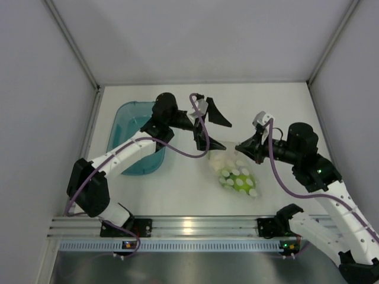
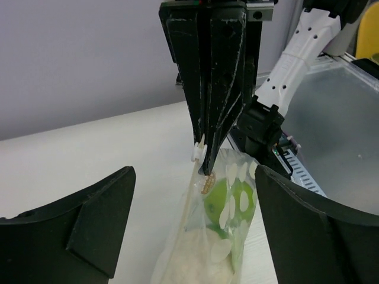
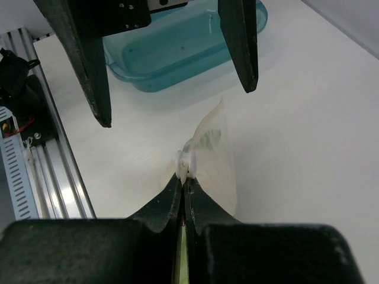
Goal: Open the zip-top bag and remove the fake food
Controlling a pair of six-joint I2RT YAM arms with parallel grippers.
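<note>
Fingers (image 3: 160, 204) of the right gripper (image 3: 185, 177) were pinched together on the top edge of the zip-top bag (image 1: 251, 188), which hung above mid-tabletop holding the fake food (image 2: 220, 200), right of a teal tub (image 1: 118, 127), while the left gripper (image 1: 225, 135) hung spread and empty just above.

Clear, crinkly, glossy plastic: zip-top bag (image 1: 238, 177). Teal see-thru smooth plastic: tub (image 1: 127, 121), far left. White matt smooth table (image 1: 284, 106). Ribbed shiny metal rail (image 1: 195, 226), near edge.
</note>
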